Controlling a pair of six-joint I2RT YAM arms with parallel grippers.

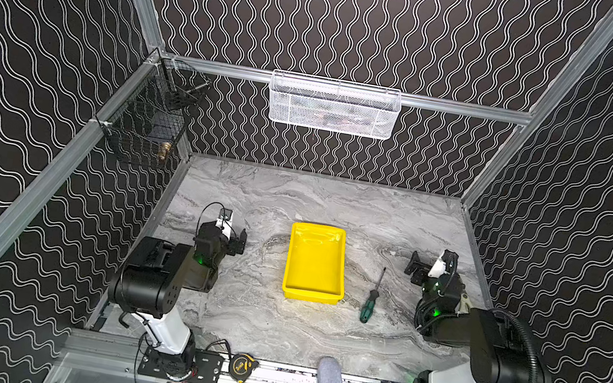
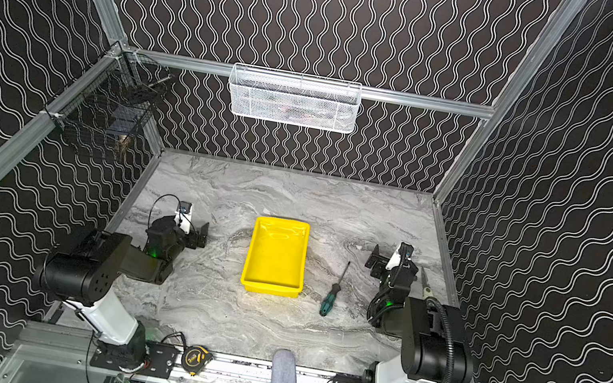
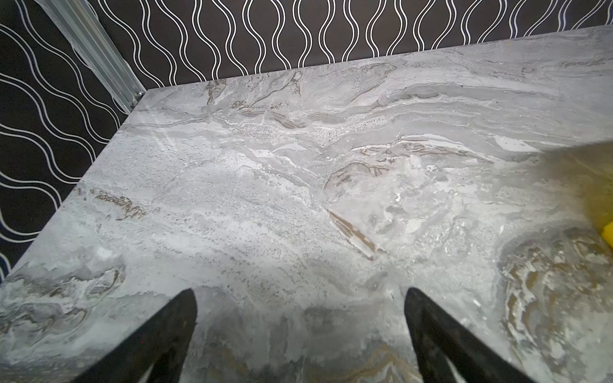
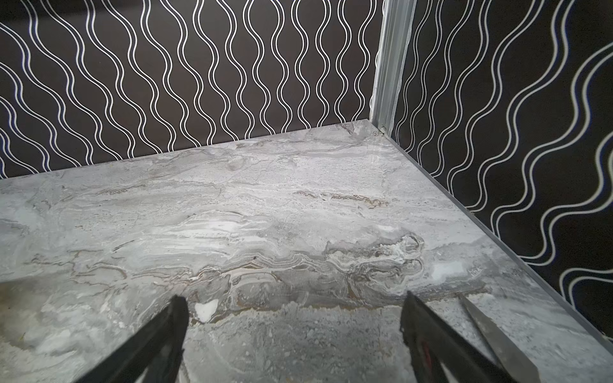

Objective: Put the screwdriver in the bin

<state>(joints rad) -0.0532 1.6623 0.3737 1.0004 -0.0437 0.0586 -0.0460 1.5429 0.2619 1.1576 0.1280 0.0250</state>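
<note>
Both grippers' jaws stand apart and hold nothing: left gripper (image 3: pixel 300 298) and right gripper (image 4: pixel 295 303) hover over bare marble bench (image 1: pixel 233 315). Between yellow bin (image 1: pixel 316 263) and right gripper lies the screwdriver (image 1: pixel 372 298), just beside the bin, touching neither. A tape measure (image 1: pixel 241 367) bears writing too small to read.

No legible text; tape measure (image 1: pixel 242 367) label too blurred.
</note>
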